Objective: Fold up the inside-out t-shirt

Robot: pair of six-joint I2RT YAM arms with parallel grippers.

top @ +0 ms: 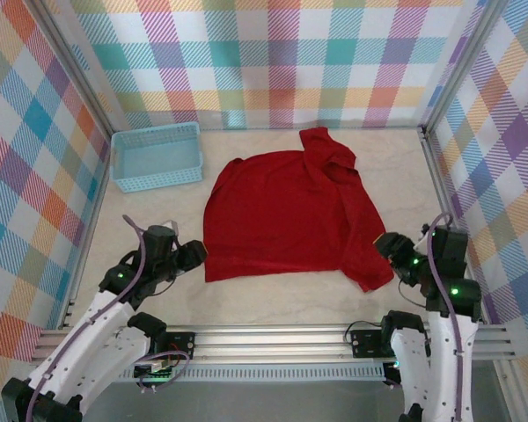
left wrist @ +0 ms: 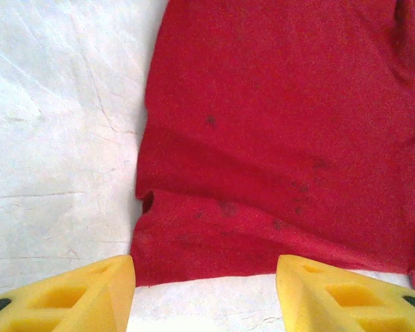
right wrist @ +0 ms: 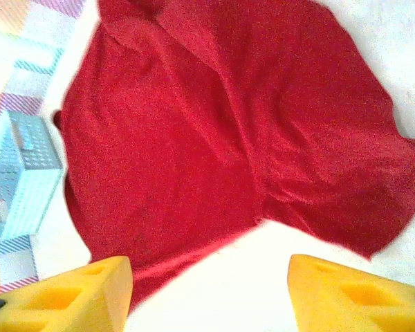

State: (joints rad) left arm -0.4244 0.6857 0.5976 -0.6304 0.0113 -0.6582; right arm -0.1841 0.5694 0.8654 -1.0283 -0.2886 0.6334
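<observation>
- Red cloth takes up the middle of the top view: the inside-out t-shirt (top: 286,215) lies spread on the table (top: 273,303), bunched toward the far right, with a loose flap trailing at its near right. The light-blue basket (top: 156,156) stands apart at the far left.
- In that same view the left gripper (top: 190,256) sits just beside the shirt's near left corner. The right gripper (top: 389,247) is at the near right flap; I cannot tell whether it touches the cloth.
- From the left wrist, the left gripper (left wrist: 204,277) has its yellow fingers spread wide with nothing between them. The t-shirt (left wrist: 277,124) hem lies just ahead, with its corner toward the left finger.
- From the right wrist, the right gripper (right wrist: 211,266) is likewise spread and holds nothing. The t-shirt (right wrist: 214,131) lies ahead, with pale bare table directly between the fingers.
- Likely trouble: the two claws could pinch uneven layers, or the right one could catch only the loose flap. The fold would then drag crooked and the far bunching would worsen.
- The right arm works close to the plaid walls (top: 475,176), so a wide swing could foul there.
- Open room lies on the bare table near and left of the shirt. The basket narrows the far left.
</observation>
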